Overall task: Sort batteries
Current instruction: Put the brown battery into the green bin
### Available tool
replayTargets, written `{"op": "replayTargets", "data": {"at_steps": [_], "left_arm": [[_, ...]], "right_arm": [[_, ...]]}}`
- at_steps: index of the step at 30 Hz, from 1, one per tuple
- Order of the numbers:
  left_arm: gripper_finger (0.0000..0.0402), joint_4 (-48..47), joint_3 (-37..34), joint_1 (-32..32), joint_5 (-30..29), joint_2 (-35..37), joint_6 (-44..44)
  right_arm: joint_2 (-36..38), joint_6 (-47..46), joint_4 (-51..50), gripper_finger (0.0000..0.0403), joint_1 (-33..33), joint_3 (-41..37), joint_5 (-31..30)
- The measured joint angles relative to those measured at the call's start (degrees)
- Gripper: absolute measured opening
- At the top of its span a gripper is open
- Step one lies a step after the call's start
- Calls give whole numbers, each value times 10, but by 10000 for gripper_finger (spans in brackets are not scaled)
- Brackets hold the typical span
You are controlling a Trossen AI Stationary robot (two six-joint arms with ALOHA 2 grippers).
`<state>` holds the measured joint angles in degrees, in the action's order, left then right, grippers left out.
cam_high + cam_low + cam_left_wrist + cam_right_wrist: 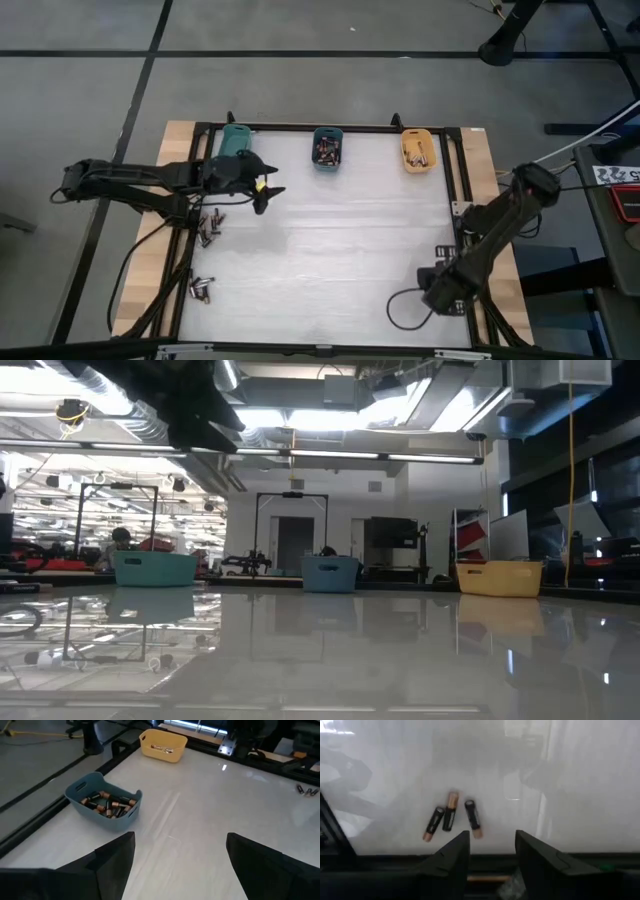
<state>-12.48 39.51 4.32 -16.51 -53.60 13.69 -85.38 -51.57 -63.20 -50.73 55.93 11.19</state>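
Observation:
Three small bins stand along the far edge: a teal bin [235, 140], a blue bin [327, 148] [105, 802] holding several batteries, and an orange-yellow bin [417, 150] [162, 745] holding a few. Loose batteries lie on the table's left side [208, 228] and near-left [202, 290]. Three more batteries [450, 817] lie flat on the tabletop just ahead of my right gripper [492, 850], which is open and low at the near-right corner [440, 280]. My left gripper [265, 190] [177, 865] is open, empty, and above the table beside the teal bin.
A dark frame rail [330, 127] runs around the white tabletop, with a wooden border outside it. Cables lie by the right arm's base [405, 310]. The middle of the tabletop [330, 250] is bare. The room beyond shows racks and equipment.

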Motion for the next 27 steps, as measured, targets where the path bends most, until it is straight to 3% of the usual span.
{"op": "replayTargets", "data": {"at_steps": [6,23,27], "left_arm": [[301,0,0,0,-2,0,20],[301,-1,0,-7,-2,0,54],[301,-2,0,-7,-4,0,57]], "right_arm": [[-24,-20,80,159,-35,-29,34],[-24,-65,189,158,-36,-126,20],[-20,-85,213,136,-36,-157,16]]}}
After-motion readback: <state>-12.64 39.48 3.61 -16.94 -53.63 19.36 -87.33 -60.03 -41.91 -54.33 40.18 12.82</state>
